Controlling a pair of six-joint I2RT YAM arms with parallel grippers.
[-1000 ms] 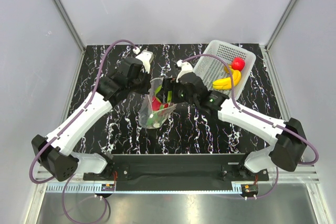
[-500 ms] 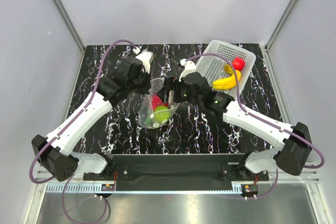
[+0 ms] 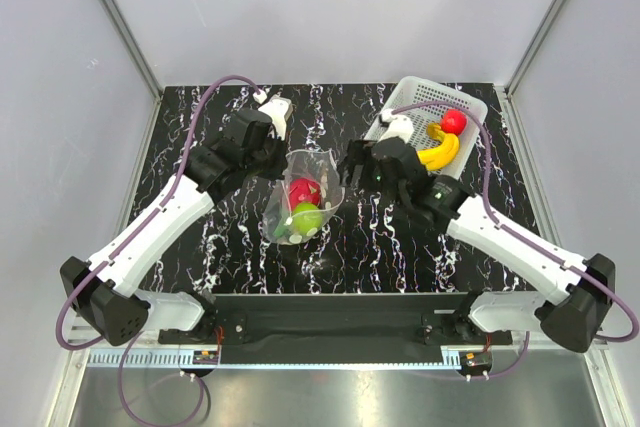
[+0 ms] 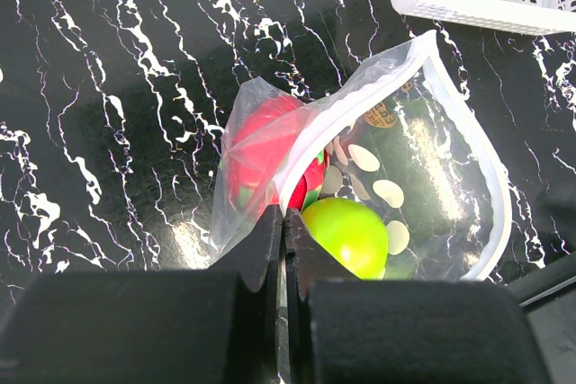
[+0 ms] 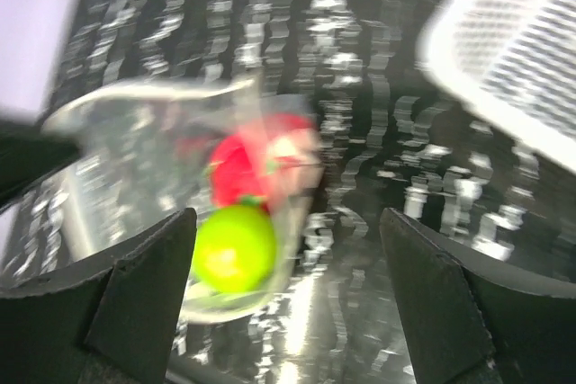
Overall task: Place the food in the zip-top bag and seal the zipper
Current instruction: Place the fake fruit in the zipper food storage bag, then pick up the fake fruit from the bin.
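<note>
The dotted clear zip-top bag (image 3: 322,172) lies mid-table with its mouth held open, facing right. Inside it are the green round fruit (image 3: 306,217) and the red green-topped fruit (image 3: 305,191). My left gripper (image 3: 280,163) is shut on the bag's mouth edge (image 4: 360,105), with the fruits (image 4: 351,236) just beyond its fingertips (image 4: 270,231). My right gripper (image 3: 350,169) is open and empty, just right of the bag's mouth. Its blurred view shows the green fruit (image 5: 234,247) by its left finger. The yellow banana bunch (image 3: 437,153) and the red round fruit (image 3: 453,122) lie in the basket.
The white perforated basket (image 3: 420,97) stands at the back right, close behind my right wrist, and shows in the left wrist view (image 4: 468,2). The table is black marble-patterned (image 3: 200,117), with grey walls on three sides.
My right gripper has drawn back out of the bag towards the right, open, leaving the green round fruit inside. The left gripper still holds the bag's edge.
</note>
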